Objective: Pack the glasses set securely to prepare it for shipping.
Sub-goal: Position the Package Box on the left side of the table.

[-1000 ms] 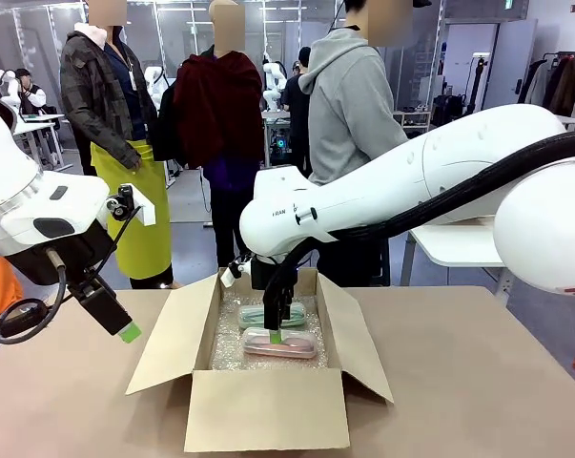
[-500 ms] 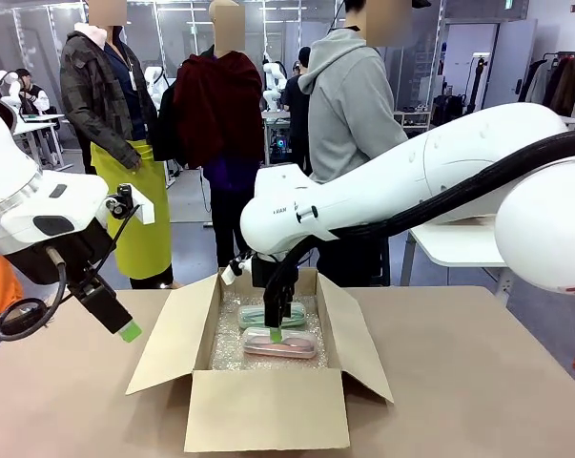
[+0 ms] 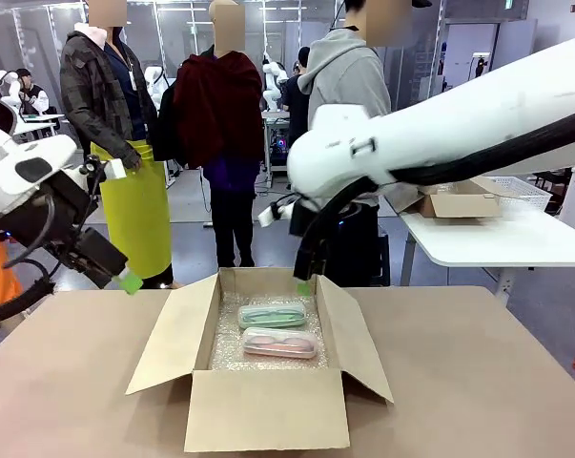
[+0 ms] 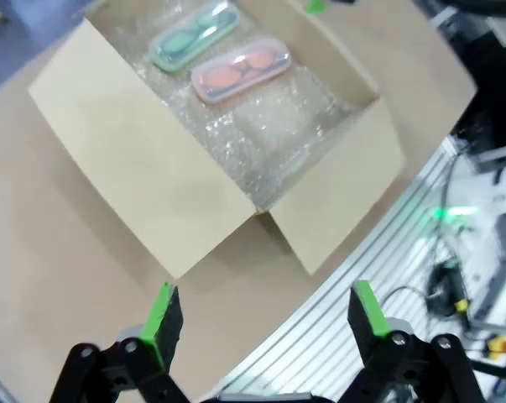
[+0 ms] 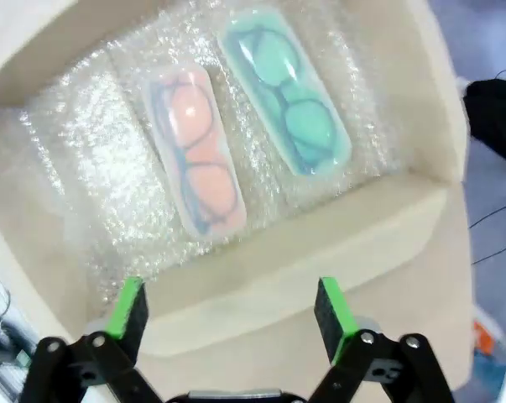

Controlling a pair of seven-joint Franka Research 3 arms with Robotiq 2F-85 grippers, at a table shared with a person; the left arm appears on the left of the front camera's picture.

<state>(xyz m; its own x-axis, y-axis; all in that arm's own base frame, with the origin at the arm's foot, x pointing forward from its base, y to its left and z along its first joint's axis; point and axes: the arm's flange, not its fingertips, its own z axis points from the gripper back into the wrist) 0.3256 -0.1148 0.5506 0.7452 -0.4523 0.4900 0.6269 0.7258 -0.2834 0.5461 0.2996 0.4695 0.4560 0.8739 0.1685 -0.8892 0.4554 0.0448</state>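
Note:
The glasses set lies inside an open cardboard box (image 3: 268, 405) on a bubble wrap lining (image 3: 230, 348). The mint green case (image 3: 272, 314) sits at the far side and the pale pink case (image 3: 279, 343) lies just in front of it. My right gripper (image 3: 303, 277) hangs open above the box's far right flap, holding nothing. Its wrist view looks down on the pink case (image 5: 194, 151) and the mint case (image 5: 286, 92) beyond the open gripper (image 5: 230, 309). My left gripper (image 3: 125, 277) is open in the air left of the box. In the left wrist view the gripper (image 4: 263, 315) is well clear of the box (image 4: 160, 185), where the mint case (image 4: 192, 38) and pink case (image 4: 240, 69) lie.
The box's side flaps (image 3: 173, 334) stand out to both sides. A person in a grey hoodie (image 3: 349, 105) stands at the table's far side. A white side table (image 3: 497, 239) at the right carries a small carton and a basket.
My right gripper has risen out of the box, away from the cases, to above the far right flap. My left gripper has lifted a little higher at the left.

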